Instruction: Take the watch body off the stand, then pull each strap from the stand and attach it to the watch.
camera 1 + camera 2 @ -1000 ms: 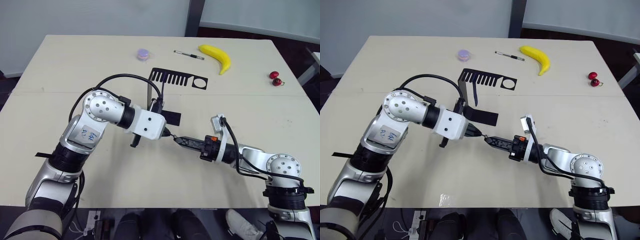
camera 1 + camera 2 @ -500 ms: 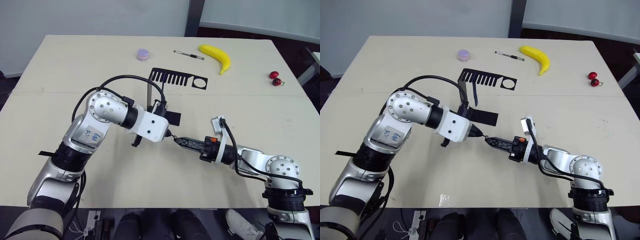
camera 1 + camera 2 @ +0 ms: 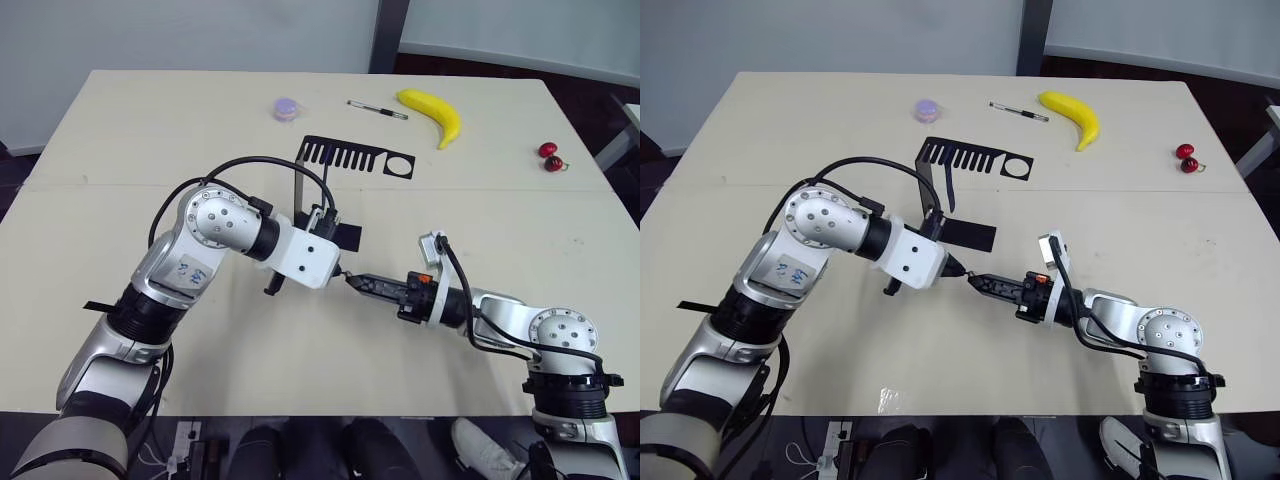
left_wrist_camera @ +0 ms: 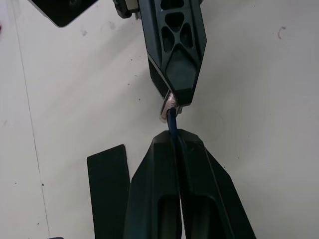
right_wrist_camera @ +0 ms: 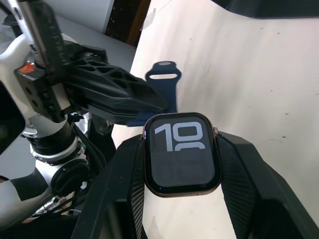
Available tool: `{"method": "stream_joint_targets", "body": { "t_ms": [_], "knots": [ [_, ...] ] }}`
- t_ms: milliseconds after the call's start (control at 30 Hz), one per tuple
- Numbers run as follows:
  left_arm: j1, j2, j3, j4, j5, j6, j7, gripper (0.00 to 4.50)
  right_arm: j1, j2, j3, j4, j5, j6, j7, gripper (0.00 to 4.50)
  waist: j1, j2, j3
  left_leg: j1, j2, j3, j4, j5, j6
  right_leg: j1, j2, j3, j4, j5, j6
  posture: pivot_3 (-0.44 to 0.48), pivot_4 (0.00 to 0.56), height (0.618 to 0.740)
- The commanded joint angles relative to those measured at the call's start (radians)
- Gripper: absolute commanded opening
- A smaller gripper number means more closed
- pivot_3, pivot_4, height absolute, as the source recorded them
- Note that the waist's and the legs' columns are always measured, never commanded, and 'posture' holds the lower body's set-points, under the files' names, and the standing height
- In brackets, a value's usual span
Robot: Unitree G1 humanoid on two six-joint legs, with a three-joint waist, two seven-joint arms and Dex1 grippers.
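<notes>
We see the right gripper (image 5: 182,149) clamped on the watch (image 5: 181,152), screen lit, above the table (image 3: 120,130) in front of the stand (image 3: 345,160). The left gripper (image 4: 175,137) pinches a blue strap (image 4: 172,119) — its end meets the watch's edge. A second strap (image 3: 950,190) hangs from the stand's arm.

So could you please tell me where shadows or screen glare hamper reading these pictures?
Left wrist view: the strap and just the watch's edge show, soft shadow only. Right wrist view: the watch's lit digits show without glare. Left eye view: even light, faint shadows under the stand.
</notes>
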Motion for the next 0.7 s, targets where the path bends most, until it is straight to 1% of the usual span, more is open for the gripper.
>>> {"method": "stream_joint_targets", "body": {
  "t_ms": [33,367,533,667,700],
  "knots": [
    [-0.029,-0.047,-0.036,-0.019,-0.008,-0.026,0.019,0.00,-0.037,0.038,0.035,-0.037,0.045,0.009,0.053,1.59,0.000,0.000,0.000,0.000,0.000,0.000,0.000,0.000,0.000,0.000,0.000,0.000,0.000,0.000,0.000,0.000,0.150,0.740],
    [-0.048,-0.064,-0.025,-0.001,-0.001,-0.031,0.023,0.00,-0.034,0.043,0.035,-0.035,0.036,0.011,0.051,1.59,0.000,0.000,0.000,0.000,0.000,0.000,0.000,0.000,0.000,0.000,0.000,-0.001,0.000,0.000,0.000,0.000,0.150,0.740],
    [-0.043,-0.058,-0.027,0.006,0.006,-0.043,0.022,0.00,-0.031,0.043,0.033,-0.037,0.037,0.011,0.051,1.59,0.000,0.000,0.000,0.000,0.000,0.000,0.000,0.000,0.000,0.000,0.000,-0.001,0.000,0.000,0.000,0.000,0.150,0.740],
    [-0.046,-0.077,-0.007,-0.008,-0.021,-0.014,0.030,0.00,-0.028,0.036,0.029,-0.036,0.033,0.012,0.052,1.59,0.000,0.000,0.000,0.000,0.000,0.000,0.000,0.000,0.000,0.000,0.000,-0.001,0.000,0.000,0.000,0.000,0.150,0.740],
    [-0.045,-0.064,0.005,-0.013,-0.034,-0.007,0.017,0.00,-0.026,0.031,0.027,-0.037,0.030,0.013,0.056,1.59,0.000,0.000,0.000,0.000,0.000,0.000,0.000,0.000,0.000,0.000,0.000,-0.002,0.000,0.000,0.000,0.000,0.150,0.740]
  ]
}}
